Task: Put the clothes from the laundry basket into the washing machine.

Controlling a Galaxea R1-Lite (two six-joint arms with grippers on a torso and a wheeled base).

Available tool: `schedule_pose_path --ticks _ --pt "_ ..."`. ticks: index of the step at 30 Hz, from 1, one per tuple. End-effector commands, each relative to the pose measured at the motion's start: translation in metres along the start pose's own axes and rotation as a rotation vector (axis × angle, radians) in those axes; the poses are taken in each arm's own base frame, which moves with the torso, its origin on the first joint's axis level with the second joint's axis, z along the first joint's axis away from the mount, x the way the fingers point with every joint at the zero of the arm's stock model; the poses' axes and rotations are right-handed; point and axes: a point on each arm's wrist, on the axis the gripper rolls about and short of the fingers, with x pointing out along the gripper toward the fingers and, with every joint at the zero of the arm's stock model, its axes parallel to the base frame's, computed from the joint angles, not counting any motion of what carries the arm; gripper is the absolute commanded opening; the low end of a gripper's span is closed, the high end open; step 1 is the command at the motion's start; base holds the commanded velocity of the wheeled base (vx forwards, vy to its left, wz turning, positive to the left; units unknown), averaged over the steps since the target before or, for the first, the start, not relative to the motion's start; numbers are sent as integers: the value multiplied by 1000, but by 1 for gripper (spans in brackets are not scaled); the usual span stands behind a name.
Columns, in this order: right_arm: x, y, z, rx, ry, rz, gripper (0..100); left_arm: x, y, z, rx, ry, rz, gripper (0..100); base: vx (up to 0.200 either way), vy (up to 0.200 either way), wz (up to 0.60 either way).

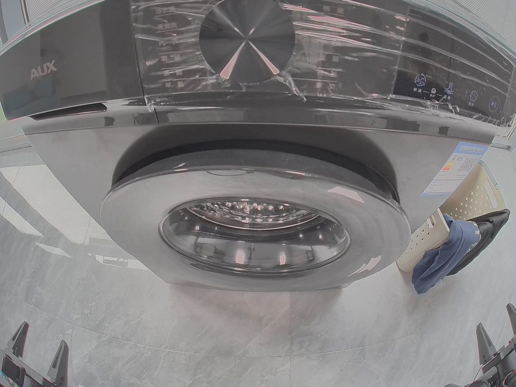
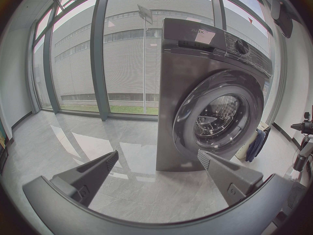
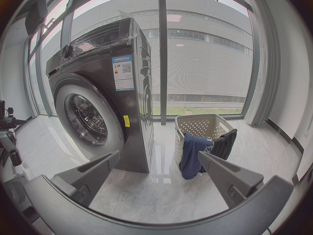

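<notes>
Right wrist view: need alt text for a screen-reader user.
A beige laundry basket stands beside a grey front-loading washing machine whose round door is shut; a blue garment and a black garment hang over the basket's rim. The open right claw frames the foreground, empty.

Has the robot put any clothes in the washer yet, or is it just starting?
Just starting. Done: nothing. The washer door is shut, and the drum behind its glass looks empty. In hand: nothing. The left gripper and right gripper are open and empty. Left: open the door, then move the blue garment and black garment hanging over the basket rim.
</notes>
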Motion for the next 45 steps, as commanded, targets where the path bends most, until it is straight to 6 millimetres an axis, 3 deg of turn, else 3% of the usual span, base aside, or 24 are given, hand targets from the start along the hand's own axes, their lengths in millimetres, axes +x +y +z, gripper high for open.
schedule_pose_path --ticks 1,32,37,45 --pt "0 0 -5 0 0 1 100 0 0 -4 -1 3 1 100 -200 200 0" --pt "0 0 -5 -2 1 4 100 0 0 -4 -3 3 1 100 -6 6 0" --pt "0 0 -5 -2 1 1 100 0 0 -4 -3 3 0 100 200 0 0" --pt "0 0 -5 0 1 -2 100 0 0 -4 -1 3 1 100 0 0 0"
